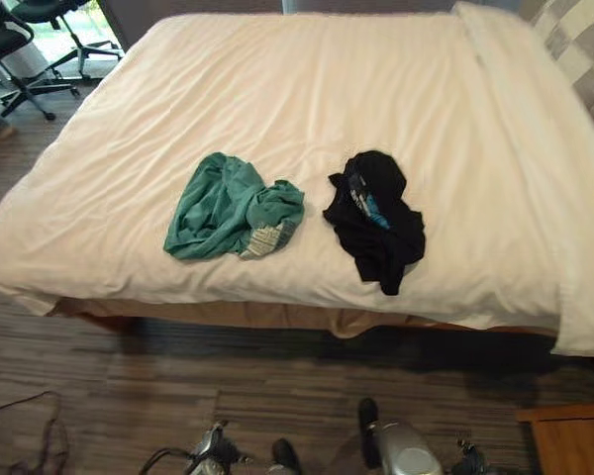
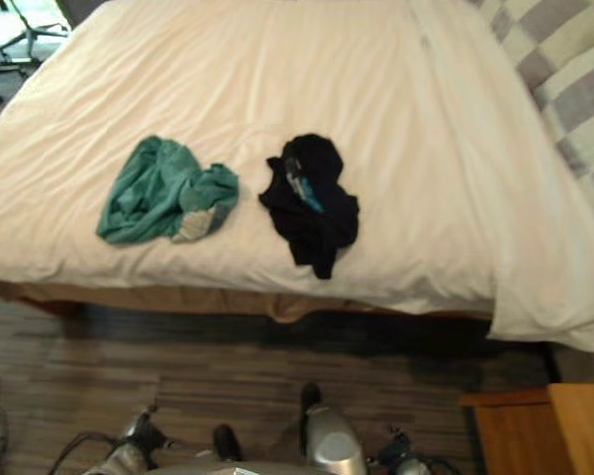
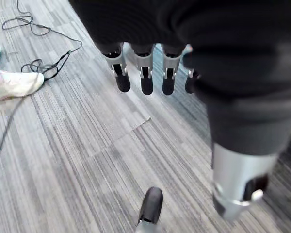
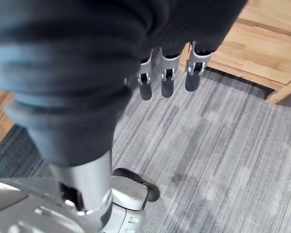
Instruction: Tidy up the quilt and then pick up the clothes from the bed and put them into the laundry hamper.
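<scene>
left eye view: cream quilt (image 1: 307, 109) spread flat over bed, mild creases. green garment (image 1: 230, 210) crumpled left of centre, near front edge. black garment (image 1: 376, 218) bunched just right of it, apart, not touching. office chair (image 1: 25, 45) upper left of frame. wooden furniture corner (image 1: 574, 435) lower right.

left wrist view: left hand (image 3: 143, 73) over grey striped floor (image 3: 87, 145), fingers straight, empty. white shoe (image 3: 12, 83) at left edge.

right wrist view: right hand (image 4: 167, 77) fingers straight, empty, above floor beside wooden furniture.
</scene>
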Controlling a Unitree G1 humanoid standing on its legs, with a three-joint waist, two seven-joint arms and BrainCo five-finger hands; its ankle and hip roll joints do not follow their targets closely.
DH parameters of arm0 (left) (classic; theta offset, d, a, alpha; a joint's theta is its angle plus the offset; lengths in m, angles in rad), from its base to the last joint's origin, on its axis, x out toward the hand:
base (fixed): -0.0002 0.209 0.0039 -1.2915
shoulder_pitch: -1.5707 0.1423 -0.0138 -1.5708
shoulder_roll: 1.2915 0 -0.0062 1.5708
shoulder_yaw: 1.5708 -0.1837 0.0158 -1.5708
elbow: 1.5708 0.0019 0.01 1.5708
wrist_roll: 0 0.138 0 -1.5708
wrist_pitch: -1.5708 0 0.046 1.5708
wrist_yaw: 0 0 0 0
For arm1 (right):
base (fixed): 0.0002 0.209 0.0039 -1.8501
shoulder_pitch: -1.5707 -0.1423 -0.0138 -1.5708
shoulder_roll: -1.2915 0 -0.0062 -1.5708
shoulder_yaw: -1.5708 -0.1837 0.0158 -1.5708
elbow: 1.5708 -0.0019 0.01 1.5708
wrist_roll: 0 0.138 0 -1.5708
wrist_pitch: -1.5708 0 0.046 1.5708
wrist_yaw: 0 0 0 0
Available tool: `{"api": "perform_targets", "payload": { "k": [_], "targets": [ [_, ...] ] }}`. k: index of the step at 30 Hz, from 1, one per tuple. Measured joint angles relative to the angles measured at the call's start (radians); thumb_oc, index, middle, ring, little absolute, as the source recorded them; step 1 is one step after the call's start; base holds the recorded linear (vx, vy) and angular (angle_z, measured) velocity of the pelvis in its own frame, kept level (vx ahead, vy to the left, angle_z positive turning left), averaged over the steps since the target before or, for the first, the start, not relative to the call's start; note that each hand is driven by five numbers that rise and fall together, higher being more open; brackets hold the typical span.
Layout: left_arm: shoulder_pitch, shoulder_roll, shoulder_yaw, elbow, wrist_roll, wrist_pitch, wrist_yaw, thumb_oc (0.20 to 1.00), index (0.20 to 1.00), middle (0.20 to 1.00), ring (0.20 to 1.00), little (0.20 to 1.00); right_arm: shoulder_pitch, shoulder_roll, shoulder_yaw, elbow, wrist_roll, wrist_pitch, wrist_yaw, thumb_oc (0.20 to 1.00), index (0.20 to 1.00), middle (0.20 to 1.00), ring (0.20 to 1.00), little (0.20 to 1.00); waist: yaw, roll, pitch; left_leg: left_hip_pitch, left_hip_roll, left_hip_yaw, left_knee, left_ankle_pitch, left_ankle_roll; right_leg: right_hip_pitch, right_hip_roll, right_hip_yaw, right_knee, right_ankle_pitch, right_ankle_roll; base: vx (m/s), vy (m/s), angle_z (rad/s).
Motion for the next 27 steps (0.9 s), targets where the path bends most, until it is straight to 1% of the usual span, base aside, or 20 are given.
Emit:
{"api": "perform_targets", "payload": {
  "k": [1, 2, 3, 4, 5, 6, 8, 9, 11, 13, 14, 15, 16, 18, 19, 20, 21, 22, 23, 27],
  "targets": [
    [-0.01, 0.001, 0.01, -0.009, -0.007, 0.008, 0.017, 1.0, 1.0, 1.0, 1.0, 1.0, -0.038, -0.002, 0.01, -0.003, 0.0, 0.0, 0.0, 1.0, 1.0, 1.0, 1.0, 1.0, 0.025, -0.017, 0.021, -0.087, 0.014, -0.01, 0.179, 0.056, -0.054, 0.008, -0.032, 0.024, -0.025, 0.013, -0.009, 0.06, 0.394, -0.95],
    [-0.024, -0.002, 0.014, -0.023, -0.007, 0.011, 0.024, 1.0, 1.0, 1.0, 1.0, 1.0, -0.042, -0.03, 0.011, -0.003, 0.003, 0.0, -0.004, 1.0, 1.0, 1.0, 1.0, 1.0, 0.022, -0.012, 0.031, -0.133, 0.016, -0.06, 0.245, 0.03, -0.058, 0.049, -0.054, 0.003, -0.094, 0.064, 0.002, 0.07, 0.341, -0.65],
    [-0.031, -0.008, 0.011, -0.025, -0.008, 0.011, 0.025, 1.0, 1.0, 1.0, 1.0, 1.0, -0.043, -0.042, 0.009, -0.002, 0.005, 0.002, -0.005, 1.0, 1.0, 1.0, 1.0, 1.0, 0.015, 0.007, 0.031, -0.128, 0.033, -0.079, 0.231, 0.024, -0.05, 0.077, -0.053, 0.005, -0.123, 0.073, 0.006, 0.24, 0.666, -0.08],
    [-0.035, -0.007, -0.007, -0.034, -0.008, 0.009, 0.027, 1.0, 1.0, 1.0, 1.0, 1.0, -0.043, -0.06, 0.009, 0.01, 0.006, 0.012, -0.005, 1.0, 1.0, 1.0, 1.0, 1.0, -0.004, 0.03, 0.028, -0.11, 0.064, -0.074, 0.169, 0.016, -0.028, 0.117, -0.039, -0.007, -0.164, 0.076, 0.008, 0.16, 0.386, -0.04],
    [-0.045, -0.006, -0.014, -0.055, -0.009, 0.002, 0.031, 1.0, 1.0, 1.0, 1.0, 1.0, -0.042, -0.068, 0.001, -0.004, 0.008, 0.014, -0.008, 1.0, 1.0, 1.0, 1.0, 1.0, -0.01, 0.034, 0.026, -0.083, 0.079, -0.073, 0.104, 0.01, -0.012, 0.123, -0.032, -0.002, -0.168, 0.078, 0.012, 0.24, 0.6, -0.27],
    [-0.041, -0.008, -0.024, -0.058, -0.01, -0.003, 0.032, 1.0, 1.0, 1.0, 1.0, 1.0, -0.047, -0.07, 0.002, -0.007, 0.009, 0.013, -0.011, 1.0, 1.0, 1.0, 1.0, 1.0, -0.01, 0.048, 0.015, -0.037, 0.103, -0.077, -0.048, 0.013, 0.002, 0.135, -0.013, 0.005, -0.192, 0.078, 0.012, 0.14, 0.455, -0.47],
    [-0.075, -0.016, -0.046, -0.077, -0.012, -0.014, 0.032, 1.0, 1.0, 1.0, 1.0, 1.0, -0.05, -0.088, -0.018, -0.027, 0.012, 0.013, -0.02, 1.0, 1.0, 1.0, 1.0, 1.0, -0.014, 0.054, 0.009, -0.003, 0.149, -0.106, -0.182, 0.033, 0.007, 0.138, 0.003, 0.031, -0.202, 0.088, 0.026, 0.18, 0.645, -0.32],
    [-0.088, -0.022, -0.078, -0.073, -0.012, -0.014, 0.032, 1.0, 1.0, 1.0, 1.0, 1.0, -0.045, -0.093, -0.032, -0.046, 0.021, 0.014, -0.021, 1.0, 1.0, 1.0, 1.0, 1.0, -0.017, 0.066, 0.002, 0.0, 0.173, -0.137, -0.204, 0.049, -0.014, 0.156, 0.006, 0.032, -0.219, 0.095, 0.036, 0.15, 0.544, -0.14],
    [-0.095, -0.047, -0.074, -0.066, -0.012, -0.027, 0.031, 1.0, 1.0, 1.0, 1.0, 1.0, -0.054, -0.093, -0.019, -0.047, 0.027, 0.016, -0.022, 1.0, 1.0, 1.0, 1.0, 1.0, -0.001, 0.056, -0.016, 0.04, 0.181, -0.197, -0.271, 0.047, -0.011, 0.167, 0.0, 0.071, -0.255, 0.111, 0.06, 0.14, 0.559, -0.48],
    [-0.12, -0.081, -0.101, -0.058, -0.011, -0.026, 0.018, 1.0, 1.0, 1.0, 1.0, 1.0, -0.05, -0.1, -0.023, -0.065, 0.026, 0.012, -0.02, 1.0, 1.0, 1.0, 1.0, 1.0, -0.018, 0.054, -0.029, 0.051, 0.136, -0.181, -0.286, 0.04, -0.017, 0.201, -0.06, 0.053, -0.306, 0.142, 0.108, 0.02, 0.502, -0.13],
    [-0.122, -0.093, -0.099, -0.078, -0.011, -0.029, 0.017, 1.0, 1.0, 1.0, 1.0, 1.0, -0.038, -0.106, -0.018, -0.068, 0.025, 0.013, -0.019, 1.0, 1.0, 1.0, 1.0, 1.0, -0.026, 0.065, -0.038, 0.048, 0.108, -0.181, -0.284, 0.043, 0.008, 0.2, -0.076, 0.05, -0.306, 0.142, 0.124, -0.09, 0.386, 0.0],
    [-0.112, -0.102, -0.095, -0.105, -0.011, -0.033, 0.018, 1.0, 1.0, 1.0, 1.0, 1.0, -0.029, -0.114, -0.002, -0.084, 0.024, 0.014, -0.018, 1.0, 1.0, 1.0, 1.0, 1.0, -0.024, 0.099, -0.062, 0.058, 0.078, -0.173, -0.288, 0.036, 0.018, 0.167, -0.083, 0.059, -0.291, 0.149, 0.151, -0.1, 0.394, -0.44],
    [-0.112, -0.079, -0.077, -0.095, -0.011, -0.026, 0.018, 1.0, 1.0, 1.0, 1.0, 1.0, -0.046, -0.069, 0.02, -0.098, 0.024, 0.019, -0.012, 1.0, 1.0, 1.0, 1.0, 1.0, -0.001, 0.055, -0.062, 0.066, 0.045, -0.103, -0.287, 0.055, 0.038, 0.127, -0.15, -0.02, -0.234, 0.143, 0.144, -0.08, 0.367, -0.79],
    [-0.082, -0.042, -0.063, -0.097, -0.012, -0.02, 0.02, 1.0, 1.0, 1.0, 1.0, 1.0, -0.033, -0.004, 0.055, -0.139, 0.024, 0.013, 0.002, 1.0, 1.0, 1.0, 1.0, 1.0, 0.012, 0.03, -0.076, 0.073, -0.008, -0.073, -0.287, 0.024, 0.08, 0.11, -0.217, -0.192, -0.213, 0.149, 0.12, -0.05, 0.376, -0.55],
    [-0.062, -0.028, -0.052, -0.095, -0.012, -0.019, 0.021, 1.0, 1.0, 1.0, 1.0, 1.0, -0.022, 0.003, 0.055, -0.153, 0.021, 0.003, 0.011, 1.0, 1.0, 1.0, 1.0, 1.0, 0.007, 0.019, -0.082, 0.075, -0.035, -0.085, -0.287, 0.011, 0.101, 0.112, -0.224, -0.201, -0.2, 0.143, 0.132, -0.01, 0.314, -0.05],
    [-0.048, -0.006, -0.025, -0.082, -0.012, -0.012, 0.022, 1.0, 1.0, 1.0, 1.0, 1.0, -0.024, 0.004, 0.07, -0.15, 0.012, -0.002, 0.014, 1.0, 1.0, 1.0, 1.0, 1.0, 0.006, 0.021, -0.075, 0.08, -0.039, -0.11, -0.287, 0.005, 0.125, 0.103, -0.153, -0.142, -0.085, 0.054, 0.137, 0.01, 0.244, 0.2],
    [-0.053, -0.001, 0.001, -0.046, -0.013, -0.008, 0.022, 1.0, 1.0, 1.0, 1.0, 1.0, -0.034, 0.004, 0.066, -0.132, 0.004, -0.003, 0.009, 1.0, 1.0, 1.0, 1.0, 1.0, 0.002, 0.034, -0.068, 0.081, -0.018, -0.118, -0.287, 0.007, 0.127, 0.104, -0.07, -0.048, -0.048, -0.002, 0.109, 0.03, 0.166, 0.4],
    [-0.052, -0.001, 0.016, -0.02, -0.018, 0.002, 0.023, 1.0, 1.0, 1.0, 1.0, 1.0, -0.041, 0.001, 0.058, -0.122, 0.003, 0.0, 0.005, 1.0, 1.0, 1.0, 1.0, 1.0, -0.003, 0.039, -0.067, 0.081, -0.02, -0.136, -0.287, 0.011, 0.129, 0.115, -0.017, -0.026, -0.048, -0.016, 0.097, 0.04, 0.103, 0.5],
    [-0.03, 0.012, 0.041, -0.008, -0.045, 0.005, 0.026, 1.0, 1.0, 1.0, 1.0, 1.0, -0.032, -0.005, 0.026, -0.08, 0.006, 0.003, -0.011, 1.0, 1.0, 1.0, 1.0, 1.0, 0.011, 0.037, -0.067, 0.081, -0.046, -0.146, -0.288, 0.007, 0.135, 0.122, -0.007, -0.033, -0.076, -0.028, 0.076, 0.05, 0.048, 0.49],
    [0.039, 0.011, 0.163, 0.014, -0.104, 0.011, 0.051, 1.0, 1.0, 1.0, 1.0, 1.0, -0.023, -0.012, -0.112, -0.05, 0.099, 0.013, -0.065, 1.0, 1.0, 1.0, 1.0, 1.0, 0.014, 0.08, -0.067, 0.067, -0.056, -0.156, -0.288, 0.004, 0.143, 0.163, -0.02, -0.049, -0.176, 0.022, 0.093, 0.09, 0.001, 0.14]
  ]
}}
